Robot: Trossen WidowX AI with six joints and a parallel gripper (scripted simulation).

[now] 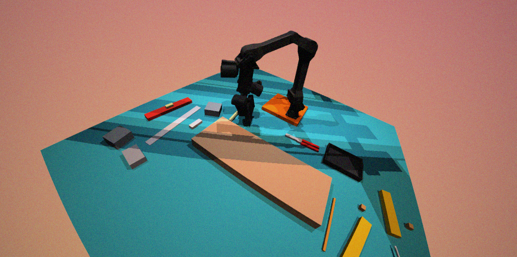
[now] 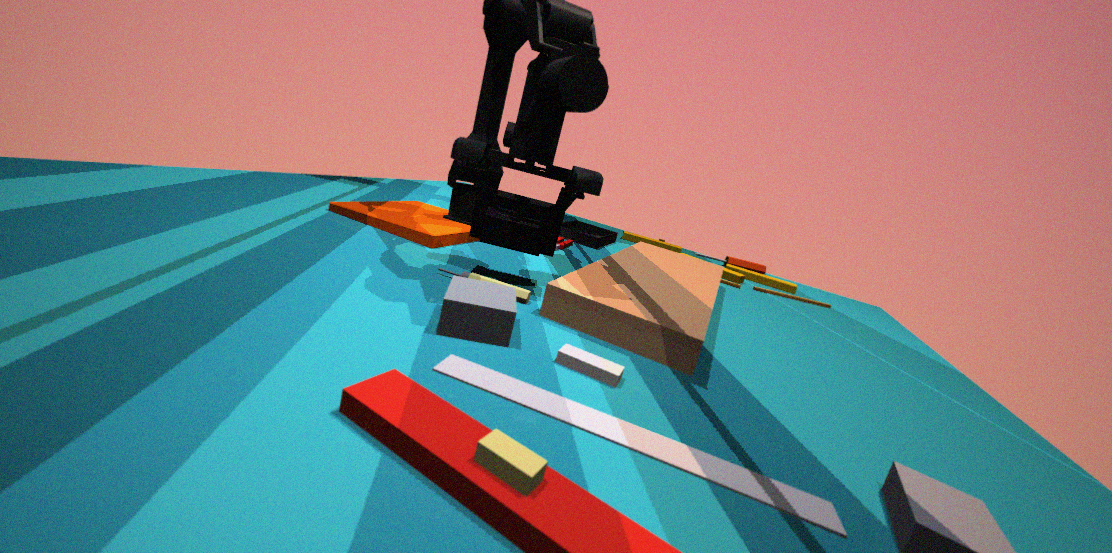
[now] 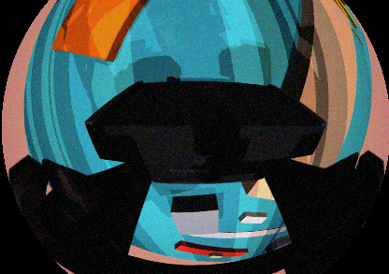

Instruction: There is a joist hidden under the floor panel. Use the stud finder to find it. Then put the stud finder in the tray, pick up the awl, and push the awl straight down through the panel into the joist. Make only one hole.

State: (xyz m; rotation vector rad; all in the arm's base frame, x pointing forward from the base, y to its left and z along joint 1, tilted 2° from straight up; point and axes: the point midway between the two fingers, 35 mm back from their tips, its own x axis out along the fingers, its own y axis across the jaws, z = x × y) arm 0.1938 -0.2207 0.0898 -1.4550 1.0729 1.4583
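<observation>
My gripper (image 1: 248,117) (image 2: 513,230) (image 3: 209,160) is shut on the stud finder (image 2: 509,226) (image 3: 202,130), a wide black block, and holds it a little above the table by the far corner of the floor panel. The tan floor panel (image 1: 264,161) (image 2: 645,292) (image 3: 331,78) lies flat across the middle of the table. The pliers (image 1: 303,142), with red handles and pale jaws, lie on the table right of the panel. The black tray (image 1: 342,161) (image 2: 591,232) stands beyond the pliers.
An orange base plate (image 1: 276,106) (image 2: 396,218) carries the arm. A grey block (image 1: 213,108) (image 2: 478,308), a small white block (image 1: 195,123), a steel ruler (image 1: 173,125) and a red level (image 1: 168,108) lie left of the panel. Two more grey blocks (image 1: 117,136) lie farther left. Yellow bars (image 1: 389,211) lie front right.
</observation>
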